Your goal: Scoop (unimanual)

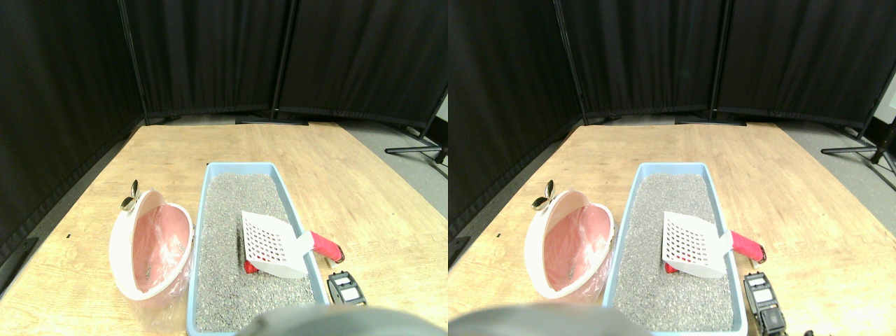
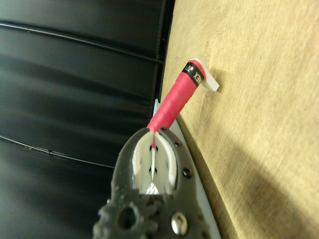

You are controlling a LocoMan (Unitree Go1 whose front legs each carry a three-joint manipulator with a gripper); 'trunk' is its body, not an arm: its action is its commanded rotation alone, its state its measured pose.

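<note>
Scoop: we see the white scoop (image 1: 274,245) lying in the blue litter box (image 1: 210,170), its holed blade on the grey litter (image 1: 231,231), near the box's right wall.
Long axis: runs from blade at left to red handle (image 1: 325,246) at right; handle pokes out over the box's right rim, above the tabletop (image 1: 350,189).
Under scoop: a small red thing (image 1: 250,267) peeks out below the blade; we can't tell what it is.
Pincer: the right pincer (image 1: 346,288) sits low on the tabletop, just right of the box, near the handle's end but apart from it in the stereo view.
Pincer state: we can't tell if it's open or closed; the wrist cam shows a dark jaw frame w/ the handle (image 2: 174,99) ahead of it.
Bin: pink-lined white bin (image 1: 150,245) stands left of the box, tipped toward it.
Cut off: pincer's lower part runs out of frame.
</note>
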